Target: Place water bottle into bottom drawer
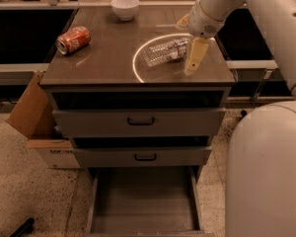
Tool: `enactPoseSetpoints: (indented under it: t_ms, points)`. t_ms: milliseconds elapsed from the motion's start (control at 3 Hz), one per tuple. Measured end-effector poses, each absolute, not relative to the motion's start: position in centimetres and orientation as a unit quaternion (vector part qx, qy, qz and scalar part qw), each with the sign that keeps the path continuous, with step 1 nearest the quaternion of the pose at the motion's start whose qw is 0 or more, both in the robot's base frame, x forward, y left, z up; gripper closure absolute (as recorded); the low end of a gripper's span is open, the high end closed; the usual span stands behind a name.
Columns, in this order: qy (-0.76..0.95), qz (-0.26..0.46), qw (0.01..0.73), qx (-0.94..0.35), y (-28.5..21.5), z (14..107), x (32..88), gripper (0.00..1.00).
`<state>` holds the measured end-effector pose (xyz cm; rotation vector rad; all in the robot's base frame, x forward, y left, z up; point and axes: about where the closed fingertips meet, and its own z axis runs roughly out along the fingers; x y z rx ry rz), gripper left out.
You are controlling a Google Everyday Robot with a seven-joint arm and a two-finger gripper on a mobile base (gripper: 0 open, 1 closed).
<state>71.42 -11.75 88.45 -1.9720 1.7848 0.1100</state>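
Cream-yellow gripper (193, 54) sits just right of the clear water bottle (165, 52) with its red-blue band; can (73, 39) is orange-red; bowl (125, 7) is white. Bottom drawer (144, 201) is plain grey; upper drawers (89, 123) grey too, black handles (140, 121).

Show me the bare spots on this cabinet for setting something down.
The cabinet top is bare between the soda can and the water bottle, and along its front-left edge. The bottom drawer has a bare floor. Crowded: the right side, where the hand hovers beside the bottle; the bowl takes the back.
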Motion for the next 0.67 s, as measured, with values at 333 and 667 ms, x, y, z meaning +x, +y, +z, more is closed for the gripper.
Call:
enactPoseSetpoints:
  t_ms: [333,667]
  points:
    - [0.653,0.050,0.244,-0.715,-10.6,87.7,72.7,0.00]
    - [0.651,0.058,0.242,-0.717,-9.5,87.1,73.3,0.00]
